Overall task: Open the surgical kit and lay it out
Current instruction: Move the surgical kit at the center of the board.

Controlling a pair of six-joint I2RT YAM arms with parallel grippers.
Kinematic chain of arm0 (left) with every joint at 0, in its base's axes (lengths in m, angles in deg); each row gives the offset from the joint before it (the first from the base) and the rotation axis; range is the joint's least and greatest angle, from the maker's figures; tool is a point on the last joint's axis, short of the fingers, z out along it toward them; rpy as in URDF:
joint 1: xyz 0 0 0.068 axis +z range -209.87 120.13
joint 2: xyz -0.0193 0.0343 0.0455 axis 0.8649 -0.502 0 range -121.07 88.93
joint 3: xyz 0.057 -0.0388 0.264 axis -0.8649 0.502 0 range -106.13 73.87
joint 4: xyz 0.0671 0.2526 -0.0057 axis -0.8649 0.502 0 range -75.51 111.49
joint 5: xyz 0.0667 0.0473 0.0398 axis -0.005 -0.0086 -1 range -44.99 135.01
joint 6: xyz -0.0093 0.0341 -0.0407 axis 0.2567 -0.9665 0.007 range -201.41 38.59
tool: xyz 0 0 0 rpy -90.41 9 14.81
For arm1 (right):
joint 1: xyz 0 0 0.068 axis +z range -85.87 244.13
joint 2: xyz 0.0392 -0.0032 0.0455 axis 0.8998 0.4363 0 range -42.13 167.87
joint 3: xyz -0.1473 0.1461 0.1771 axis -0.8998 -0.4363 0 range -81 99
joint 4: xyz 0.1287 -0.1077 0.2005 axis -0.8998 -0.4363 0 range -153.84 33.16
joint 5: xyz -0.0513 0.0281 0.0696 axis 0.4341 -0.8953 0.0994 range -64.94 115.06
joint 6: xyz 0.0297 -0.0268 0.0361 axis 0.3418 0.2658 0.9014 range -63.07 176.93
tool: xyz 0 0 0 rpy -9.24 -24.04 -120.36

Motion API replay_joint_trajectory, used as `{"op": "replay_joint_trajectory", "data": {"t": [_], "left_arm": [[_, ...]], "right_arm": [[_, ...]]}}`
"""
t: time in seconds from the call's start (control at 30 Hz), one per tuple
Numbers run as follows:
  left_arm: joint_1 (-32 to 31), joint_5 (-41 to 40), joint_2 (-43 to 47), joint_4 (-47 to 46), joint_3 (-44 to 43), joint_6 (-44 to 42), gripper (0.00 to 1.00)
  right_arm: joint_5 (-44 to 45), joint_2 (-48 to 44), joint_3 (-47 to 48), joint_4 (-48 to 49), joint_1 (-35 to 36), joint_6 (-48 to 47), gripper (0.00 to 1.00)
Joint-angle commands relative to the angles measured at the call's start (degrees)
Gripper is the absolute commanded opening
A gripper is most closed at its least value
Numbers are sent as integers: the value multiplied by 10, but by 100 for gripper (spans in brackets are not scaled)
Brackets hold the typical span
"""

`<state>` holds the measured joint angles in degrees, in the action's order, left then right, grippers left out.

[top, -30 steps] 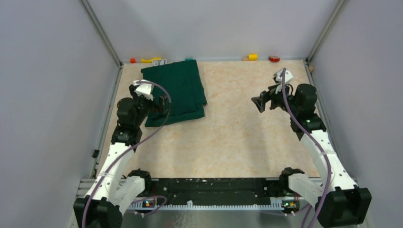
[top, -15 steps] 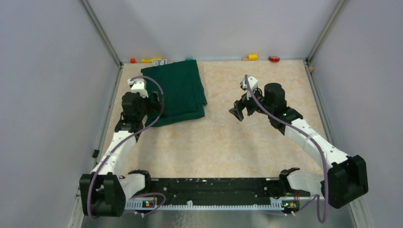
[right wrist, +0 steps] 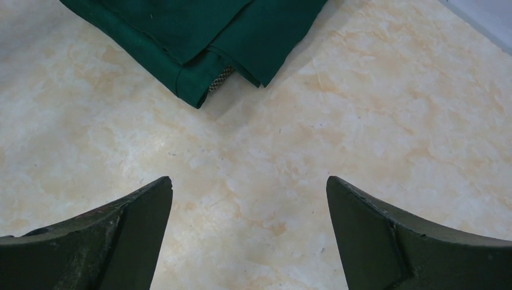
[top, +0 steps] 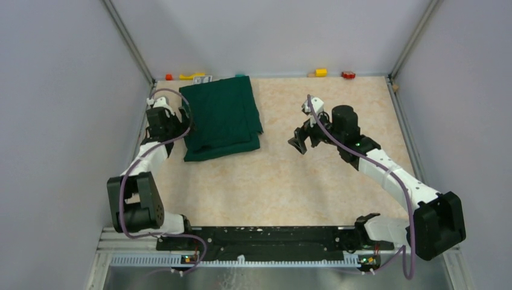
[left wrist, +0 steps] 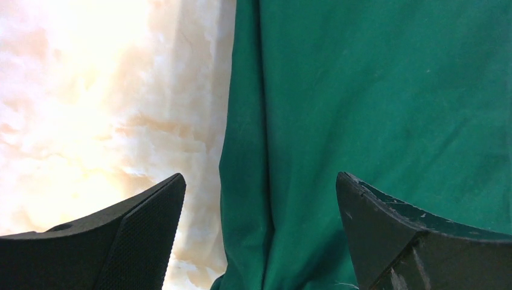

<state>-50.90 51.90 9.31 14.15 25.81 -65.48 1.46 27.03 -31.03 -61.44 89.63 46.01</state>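
Observation:
The surgical kit is a folded dark green cloth [top: 222,116] bundle at the back left of the table. In the right wrist view the cloth [right wrist: 199,30] lies at the top, and a bit of silver wire-mesh tray [right wrist: 221,78] peeks from its corner fold. No instruments show. My left gripper [top: 185,122] hangs open at the bundle's left edge. In its wrist view the cloth [left wrist: 374,103] edge runs between the open left gripper [left wrist: 259,184] fingers. My right gripper [top: 299,142] is open over bare table to the right of the bundle, and the right gripper [right wrist: 249,181] holds nothing.
Small coloured blocks line the back wall: red [top: 168,77], yellow [top: 192,76], green [top: 240,75], yellow [top: 320,72], red [top: 348,75]. Grey walls close in the marbled table [top: 290,187] on three sides. The left wall is close to the left arm.
The left arm has lowered its gripper at the cloth's left edge. The right arm swung left toward the table's middle. Both grippers stayed open.

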Motion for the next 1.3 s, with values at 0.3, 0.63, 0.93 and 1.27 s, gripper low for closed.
{"op": "replay_joint_trajectory", "data": {"t": [0.3,0.63,0.93,1.27], "left_arm": [[14,279,-114,17,2,130,98],[-129,340,-91,-74,56,170,99],[-270,388,-166,-137,-50,105,99],[-264,328,-27,29,-49,-165,99]], "right_arm": [[27,-12,-13,33,6,-14,96],[76,-18,-19,32,6,-39,96],[123,-3,-16,39,5,-34,96],[178,39,11,64,4,54,96]]}}
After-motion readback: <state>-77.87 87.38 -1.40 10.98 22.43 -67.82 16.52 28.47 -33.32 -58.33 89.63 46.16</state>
